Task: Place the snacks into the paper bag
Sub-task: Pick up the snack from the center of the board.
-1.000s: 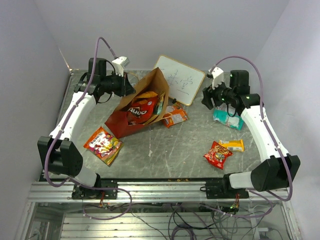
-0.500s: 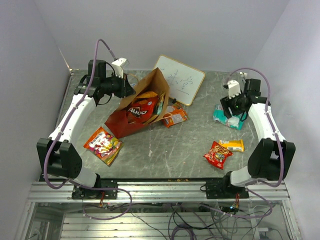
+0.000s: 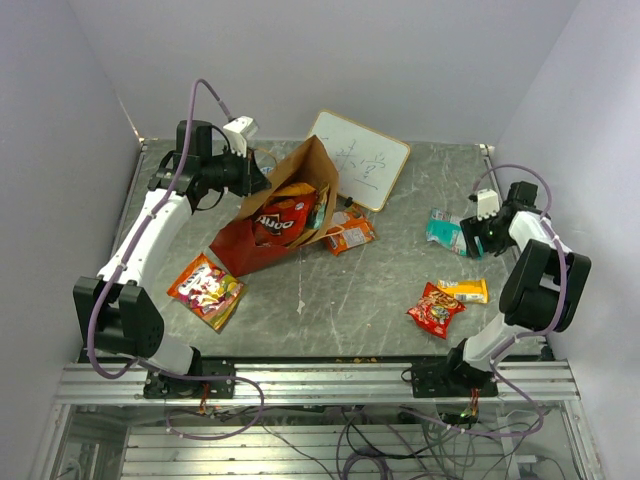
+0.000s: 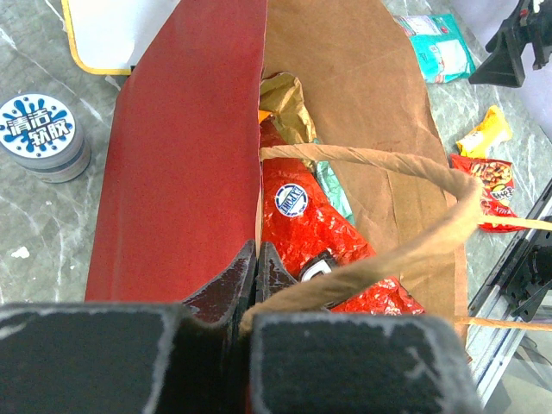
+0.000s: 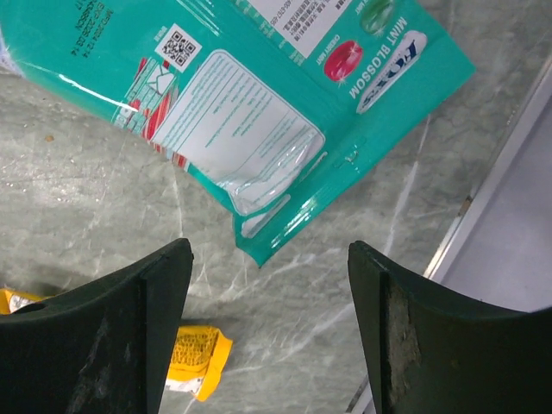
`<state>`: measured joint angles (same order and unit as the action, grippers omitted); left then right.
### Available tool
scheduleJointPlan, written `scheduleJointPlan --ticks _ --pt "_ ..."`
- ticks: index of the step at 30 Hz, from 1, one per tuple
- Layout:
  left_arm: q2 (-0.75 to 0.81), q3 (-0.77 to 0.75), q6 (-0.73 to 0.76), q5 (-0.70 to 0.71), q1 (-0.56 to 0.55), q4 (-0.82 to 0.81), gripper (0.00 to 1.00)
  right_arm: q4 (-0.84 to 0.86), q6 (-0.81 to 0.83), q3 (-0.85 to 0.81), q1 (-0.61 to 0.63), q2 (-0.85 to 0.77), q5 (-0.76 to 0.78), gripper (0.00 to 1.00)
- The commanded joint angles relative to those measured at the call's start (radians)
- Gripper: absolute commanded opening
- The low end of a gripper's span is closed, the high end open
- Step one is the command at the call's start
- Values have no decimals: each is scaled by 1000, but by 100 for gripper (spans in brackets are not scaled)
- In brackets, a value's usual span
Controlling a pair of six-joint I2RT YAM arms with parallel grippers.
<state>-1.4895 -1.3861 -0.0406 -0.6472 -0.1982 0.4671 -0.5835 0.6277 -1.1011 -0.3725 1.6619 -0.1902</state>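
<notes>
Right wrist: teal packet (image 5: 259, 95) lies near the table (image 5: 405, 207) edge.

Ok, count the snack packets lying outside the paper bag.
5: pink-orange packet left of the bag, orange packet by its right side, teal packet far right, red packet and yellow bar nearer. Others may be hidden.

Paper bag (image 3: 235, 250) mouth: half filled by red chip bag (image 3: 278, 218). Whiteboard (image 3: 362, 158) just behind. Open tabletop (image 3: 340, 290) between it and red packet (image 3: 435, 310).
</notes>
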Motion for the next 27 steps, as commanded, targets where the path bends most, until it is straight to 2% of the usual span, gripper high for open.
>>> scheduleJointPlan --ticks 1,8,13,19,27 --pt "29 11 4 -14 -4 -51 7 62 -9 -4 -8 46 -21 72" --pt "20 2 6 -16 -4 -42 7 74 -45 -46 -7 130 -57 68" --pt "16 -5 8 -19 -4 -35 7 57 -69 -81 -8 177 -92 59" --pt "16 -5 12 -20 -4 -31 7 55 -86 -94 -8 190 -95 39" --pt "12 -12 15 -23 -4 -25 7 30 -91 -122 -8 199 -106 7"
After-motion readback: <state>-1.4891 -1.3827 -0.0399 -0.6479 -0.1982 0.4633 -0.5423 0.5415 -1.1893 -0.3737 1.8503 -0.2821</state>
